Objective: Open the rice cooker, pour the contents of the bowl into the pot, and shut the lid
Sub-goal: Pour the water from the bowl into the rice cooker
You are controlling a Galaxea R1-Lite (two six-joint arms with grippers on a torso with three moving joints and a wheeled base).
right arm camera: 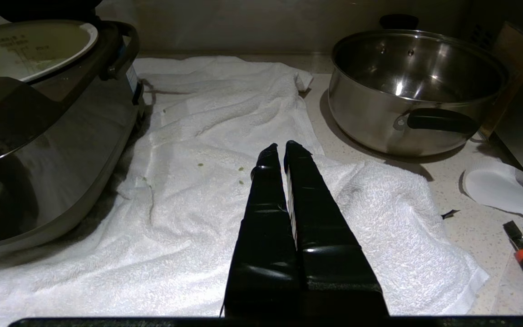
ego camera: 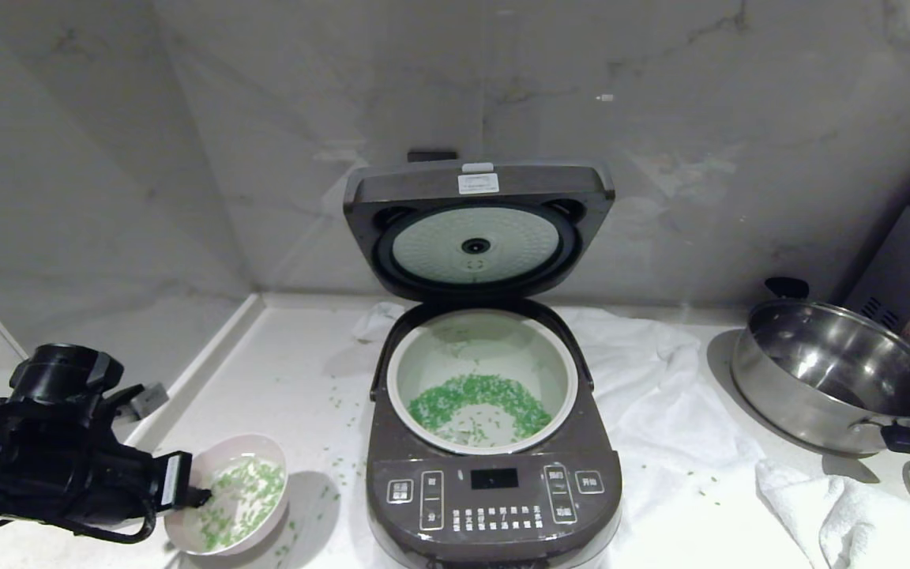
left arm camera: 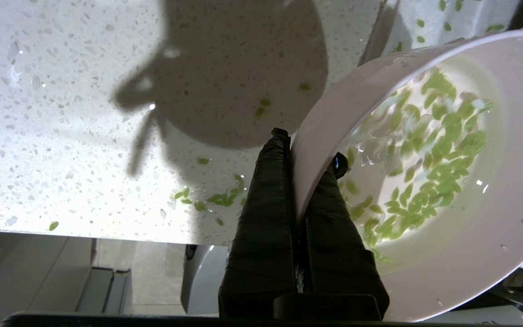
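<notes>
Two end effectors show, and only the left end effector [ego camera: 194, 496] is at work: its fingers [left arm camera: 266, 190] are clamped on the rim of the bowl [ego camera: 227, 491], one inside the wall and one outside. The bowl is held in the air above the front-left of the tabletop [ego camera: 281, 379], just beside the rice cooker [ego camera: 494, 442], which lies to the end effector's right. The contents [ego camera: 477, 399] are mostly in the pot [ego camera: 559, 378] already, though a fair scatter of green grains clings inside the bowl, and stray bits dot the tabletop around it. The lid [ego camera: 477, 229] stands upright on its rear hinge, its pale inner plate facing forward, directly behind the pot. Judging from this, the bowl is about to be brought over the pot and pouring comes next; the lid's top edge is up and to the right of the left end effector. The right end effector [right arm camera: 284, 152] hangs closed and empty over the white towel [right arm camera: 225, 136], between the cooker and the steel pan [right arm camera: 413, 86].
</notes>
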